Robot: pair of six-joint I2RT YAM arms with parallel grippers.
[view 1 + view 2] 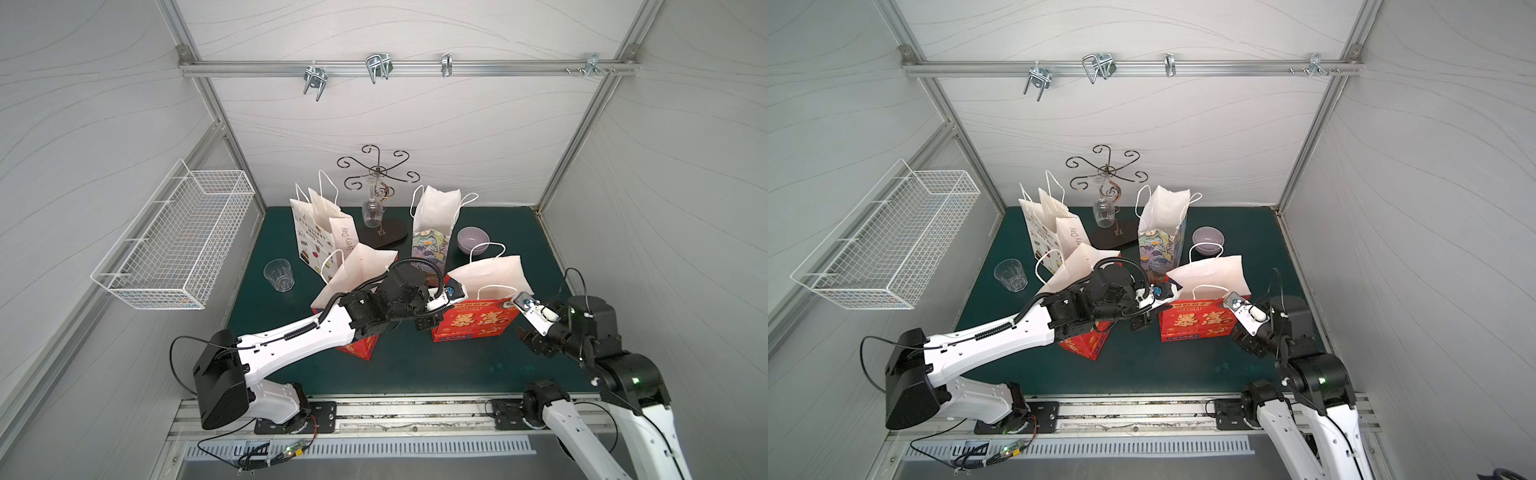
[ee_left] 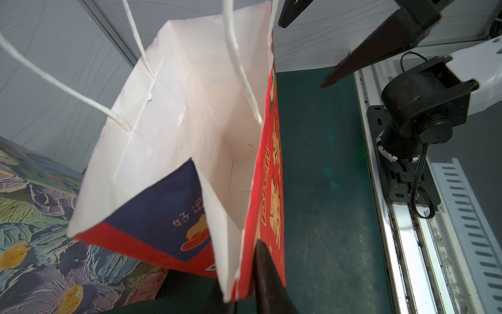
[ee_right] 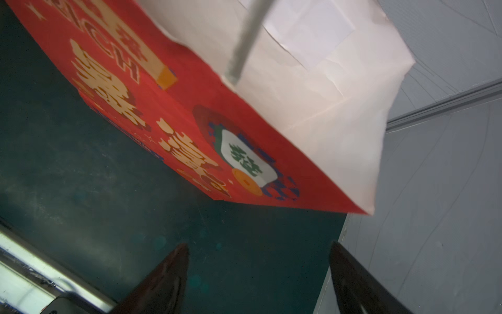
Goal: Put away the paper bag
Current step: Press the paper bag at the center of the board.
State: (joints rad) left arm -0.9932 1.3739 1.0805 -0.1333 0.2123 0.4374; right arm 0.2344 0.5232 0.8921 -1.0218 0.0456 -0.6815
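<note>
Bag (image 1: 473, 324) upright, mouth up, length crosswise

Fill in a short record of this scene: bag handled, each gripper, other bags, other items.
Bag handled: red paper bag, upright on green mat
Left gripper: shut on the bag's rim
Right gripper: open, beside the bag, holding nothing
Other bags: floral bag, white printed bag, second red bag
Other items: purple bowl, glass tumbler, wire basket
</note>
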